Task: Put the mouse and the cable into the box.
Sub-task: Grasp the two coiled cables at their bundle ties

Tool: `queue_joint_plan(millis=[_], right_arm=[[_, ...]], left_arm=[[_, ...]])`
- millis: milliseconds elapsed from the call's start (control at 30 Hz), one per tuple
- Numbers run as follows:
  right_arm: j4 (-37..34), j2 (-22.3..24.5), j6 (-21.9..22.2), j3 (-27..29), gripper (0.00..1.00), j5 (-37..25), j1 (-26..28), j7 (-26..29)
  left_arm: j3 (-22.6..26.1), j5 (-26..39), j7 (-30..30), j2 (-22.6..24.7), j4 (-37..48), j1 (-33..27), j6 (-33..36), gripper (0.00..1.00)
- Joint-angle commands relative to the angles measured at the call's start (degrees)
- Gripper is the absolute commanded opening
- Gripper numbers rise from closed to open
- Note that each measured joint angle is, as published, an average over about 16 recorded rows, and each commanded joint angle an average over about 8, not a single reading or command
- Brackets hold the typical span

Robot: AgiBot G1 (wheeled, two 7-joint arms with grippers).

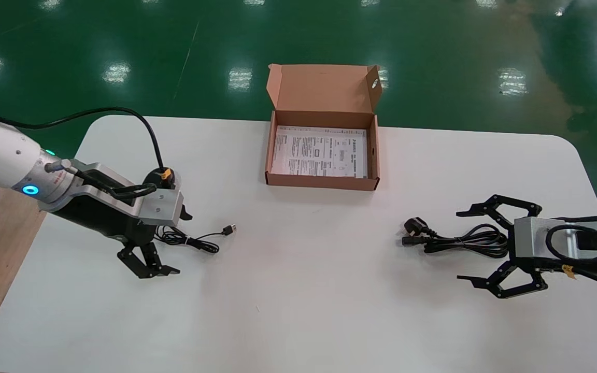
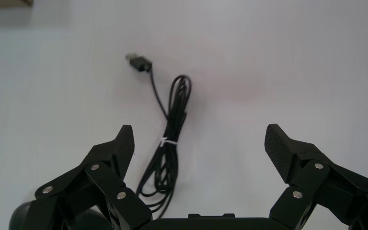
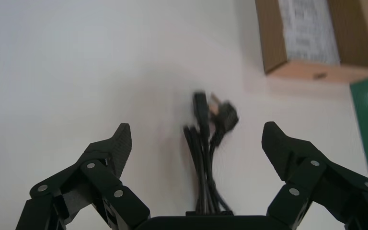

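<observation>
**Two spread grippers, each facing its own bundle**

At the left of the head view, the left gripper (image 1: 182,242) is spread wide and holds nothing. The mouse cord (image 1: 195,241) lies between its fingers, with its long axis running away toward the USB plug (image 1: 229,229). The mouse itself is mostly hidden under the gripper. At upper centre the box (image 1: 322,182) stands open, with bare table (image 1: 298,290) before it. At the right, the right gripper (image 1: 462,246) is also spread and empty, and the power cable (image 1: 464,241) points straight out between its fingers. I judge that each arm is nearer to its own item, and that both must lift over the front wall of the box.
</observation>
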Motion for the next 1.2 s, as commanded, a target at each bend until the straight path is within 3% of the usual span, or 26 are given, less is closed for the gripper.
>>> queue_joint_plan(millis=[33,300,600,667,733,867,933,967,1200], right_arm=[[-3.6,-1.0,0.8,-0.7,1.0,-1.7,1.3,-2.1],[-13.1,-4.5,5.0,-2.4,1.0,-5.4,4.1,-8.2],[-20.3,-8.2,9.8,-3.2,1.0,-7.3,5.8,-12.6],[-21.4,-8.8,10.7,-3.4,0.79,-7.5,6.1,-13.1],[-22.1,-9.1,11.3,-3.4,0.54,-7.7,6.3,-13.4],[-22.7,-9.4,11.8,-3.5,0.04,-7.9,6.5,-13.6],[-22.5,-9.3,11.6,-3.5,0.0,-7.9,6.5,-13.5],[-22.4,-9.3,11.6,-3.5,0.0,-7.9,6.5,-13.5],[-21.8,-9.0,11.2,-3.4,0.0,-7.6,6.2,-13.3]], left_arm=[[0.7,1.1,3.0,1.8,4.6,-0.9,-1.2,1.0],[0.3,1.0,10.3,5.2,14.8,-1.6,-6.6,1.0],[-0.2,0.5,14.5,7.4,20.3,-0.9,-11.5,1.0],[-0.2,0.5,14.9,7.7,21.1,-0.8,-12.3,1.0],[-0.2,0.5,15.1,7.9,21.6,-0.7,-12.8,0.84],[-0.2,0.5,15.3,8.1,22.1,-0.7,-13.3,0.34],[-0.2,0.5,15.2,8.1,21.9,-0.7,-13.2,0.09],[-0.2,0.5,15.2,8.0,21.8,-0.7,-13.1,0.03],[-0.2,0.5,15.0,7.8,21.3,-0.7,-12.7,0.0]])
